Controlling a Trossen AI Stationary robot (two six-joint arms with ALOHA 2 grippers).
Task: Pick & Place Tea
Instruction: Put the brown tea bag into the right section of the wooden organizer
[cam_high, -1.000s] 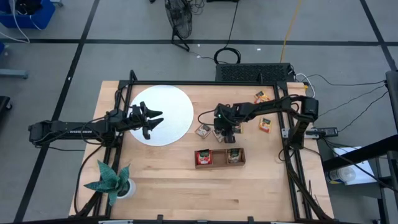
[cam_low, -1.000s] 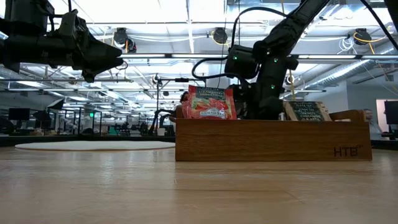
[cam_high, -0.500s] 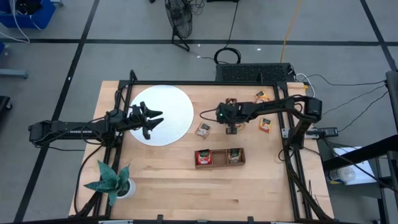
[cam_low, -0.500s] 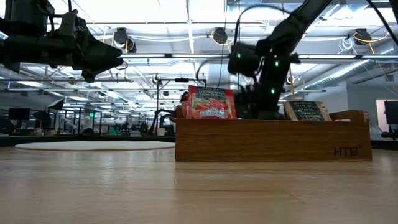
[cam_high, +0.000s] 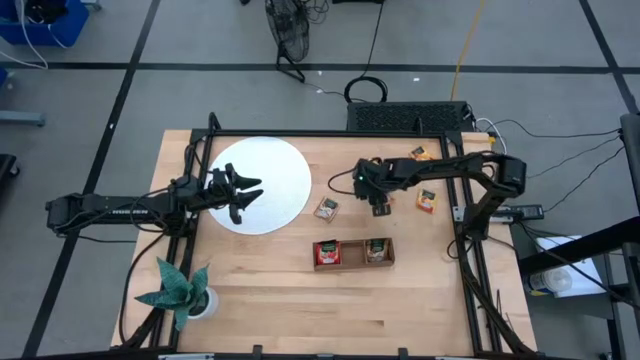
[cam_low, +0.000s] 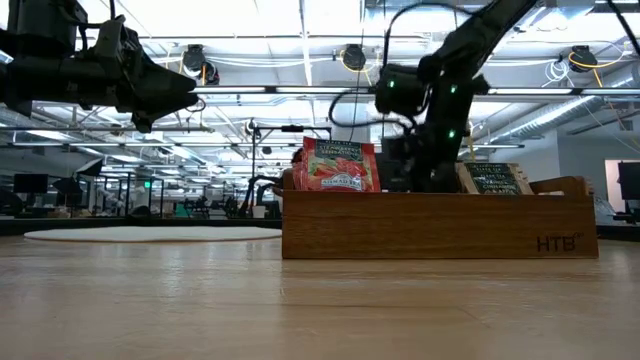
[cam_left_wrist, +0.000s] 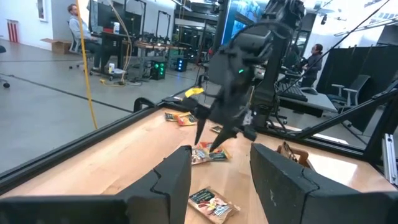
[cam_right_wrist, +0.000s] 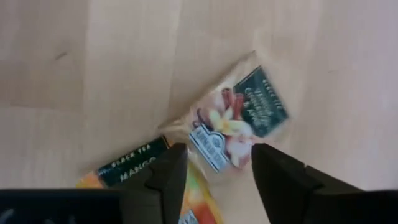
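The brown wooden three-compartment tray (cam_high: 354, 253) sits near the middle of the light wooden table (cam_high: 260, 300). A red-wrapped sachet (cam_high: 326, 253) stands in its left compartment and a darker one (cam_high: 376, 250) in its right; the middle one looks empty. Beyond the tray, on the side away from the green paper plant (cam_high: 178, 287), the right gripper (cam_high: 378, 205) hovers low over loose tea. Its wrist view shows the dark fingers (cam_right_wrist: 163, 177) standing apart, with nothing between them, directly above a flat square sachet with a dark green label (cam_right_wrist: 239, 127) that partly overlaps an orange-yellow mango sachet (cam_right_wrist: 149, 171). Another sachet (cam_high: 325, 209) lies just beside the flat white disc (cam_high: 262, 184), and two more (cam_high: 426, 201) lie farther toward the right arm's base. The left gripper (cam_high: 243, 193), fingers apart, waits above the disc, well away from the tray.

The sachets look light, thin and slick, flexing easily and lying flush to the wood. A pinch across opposite edges of the upper sachet seems best; the overlap could drag the mango one along.
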